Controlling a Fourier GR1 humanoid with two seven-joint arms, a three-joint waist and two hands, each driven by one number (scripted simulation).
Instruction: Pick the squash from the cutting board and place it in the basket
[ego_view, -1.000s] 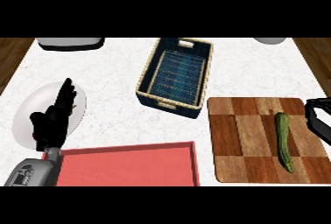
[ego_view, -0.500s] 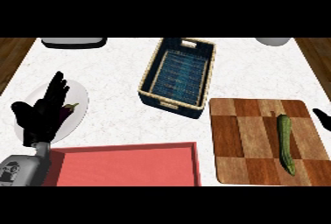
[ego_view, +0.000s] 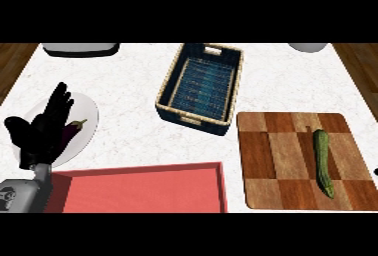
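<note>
The squash (ego_view: 322, 162), long and green, lies lengthwise on the right half of the wooden cutting board (ego_view: 277, 160), at the right of the white tabletop (ego_view: 133, 130). Up and to the left of the board sits the dark woven basket (ego_view: 171, 102), nothing in it. Over at the left edge the left hand (ego_view: 43, 131) rests with fingers spread, pointing up over a white plate (ego_view: 87, 131) with an eggplant (ego_view: 70, 131). A red tray (ego_view: 140, 187) lies below. The right hand is out of sight
</note>
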